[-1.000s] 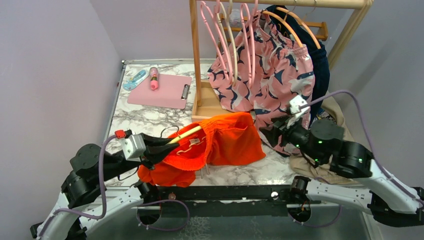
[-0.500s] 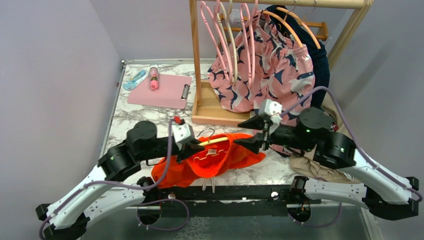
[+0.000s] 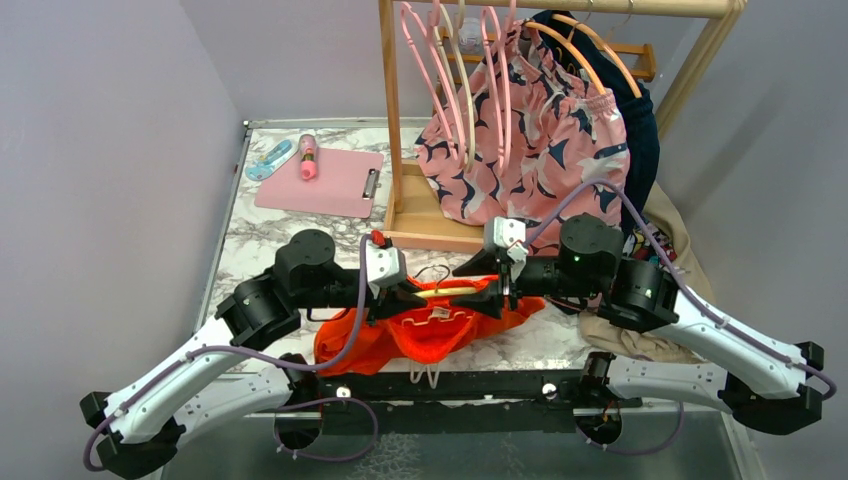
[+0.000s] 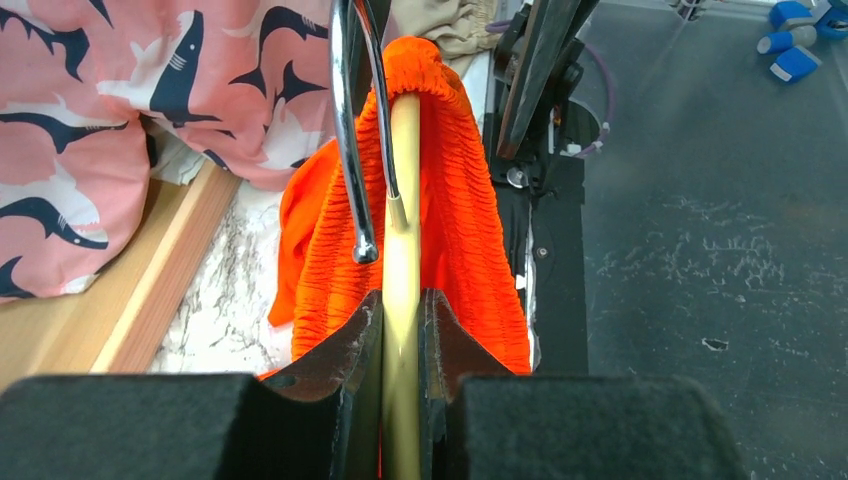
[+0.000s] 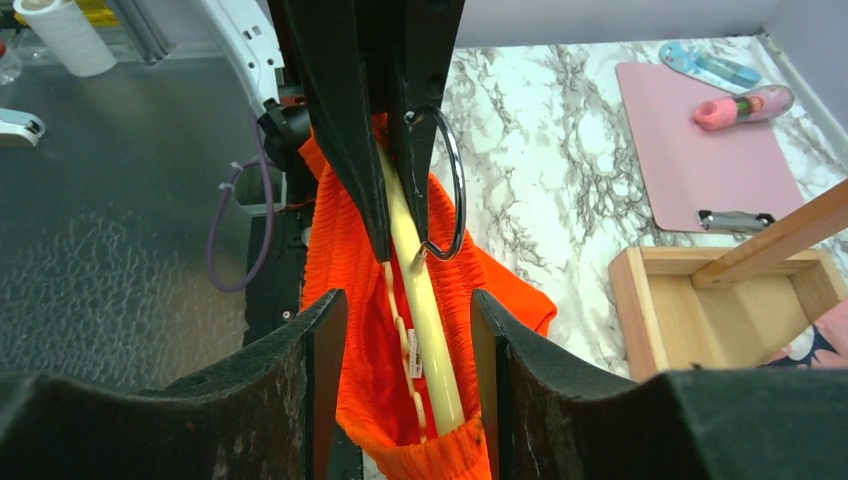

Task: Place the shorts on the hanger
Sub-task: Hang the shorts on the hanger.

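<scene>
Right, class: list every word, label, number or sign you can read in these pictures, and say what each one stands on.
No text can be read in any view.
The white tag on the shorts is too small to read.
The clipboard and the hanger show no print.
</scene>
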### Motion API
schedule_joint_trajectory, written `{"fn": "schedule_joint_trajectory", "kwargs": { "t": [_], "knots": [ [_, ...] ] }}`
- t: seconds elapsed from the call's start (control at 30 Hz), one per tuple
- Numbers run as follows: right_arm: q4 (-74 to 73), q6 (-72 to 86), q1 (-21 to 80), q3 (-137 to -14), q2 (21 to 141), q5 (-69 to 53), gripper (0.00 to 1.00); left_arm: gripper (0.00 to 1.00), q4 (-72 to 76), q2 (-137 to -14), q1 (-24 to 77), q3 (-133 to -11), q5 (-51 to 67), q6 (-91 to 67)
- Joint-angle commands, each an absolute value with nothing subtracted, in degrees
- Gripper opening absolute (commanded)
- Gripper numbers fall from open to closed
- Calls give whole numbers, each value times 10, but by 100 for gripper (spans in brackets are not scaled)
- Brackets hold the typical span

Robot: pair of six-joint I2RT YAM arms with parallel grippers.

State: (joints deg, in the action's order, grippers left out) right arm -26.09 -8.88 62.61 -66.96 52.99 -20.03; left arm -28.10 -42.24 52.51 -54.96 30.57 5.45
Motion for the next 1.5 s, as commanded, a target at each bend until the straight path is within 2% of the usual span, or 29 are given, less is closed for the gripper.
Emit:
{"fn": "schedule_joint_trajectory", "kwargs": {
  "t": [0.0, 0.17, 0.3, 0.47, 0.6, 0.73, 0.77, 0.8, 0.87, 0.97, 1.07, 1.27, 1.47],
  "knots": [
    [-195, -65, 627, -635, 535, -225, 50, 0, -217, -424, 523, -583, 346, 60],
    [-158, -42, 627, -620, 545, -238, 49, 0, -212, -435, 523, -591, 349, 61],
    [-160, -31, 627, -622, 567, -237, 44, 0, -211, -439, 523, -597, 350, 65],
    [-166, -31, 627, -626, 576, -234, 27, 0, -211, -441, 523, -600, 348, 69],
    [-163, -31, 627, -625, 574, -234, 2, 0, -211, -438, 523, -596, 342, 72],
    [-154, -26, 626, -620, 567, -238, 1, 0, -211, -431, 523, -592, 315, 72],
    [-151, -25, 627, -617, 563, -235, 1, 3, -211, -426, 523, -592, 304, 73],
    [-147, -23, 627, -613, 558, -229, 1, 13, -212, -421, 523, -590, 295, 73],
    [-141, -22, 627, -606, 549, -216, 1, 39, -211, -407, 523, -587, 278, 71],
    [-144, -23, 627, -602, 535, -195, 1, 57, -214, -378, 523, -585, 246, 67],
    [-155, -23, 627, -601, 522, -175, 1, 62, -225, -340, 523, -587, 202, 65],
    [-191, -23, 627, -609, 483, -140, 1, 63, -251, -230, 523, -580, 108, 51],
    [-249, -41, 627, -662, 452, -102, 1, 63, -308, -155, 523, -578, 65, 35]
  ]
}}
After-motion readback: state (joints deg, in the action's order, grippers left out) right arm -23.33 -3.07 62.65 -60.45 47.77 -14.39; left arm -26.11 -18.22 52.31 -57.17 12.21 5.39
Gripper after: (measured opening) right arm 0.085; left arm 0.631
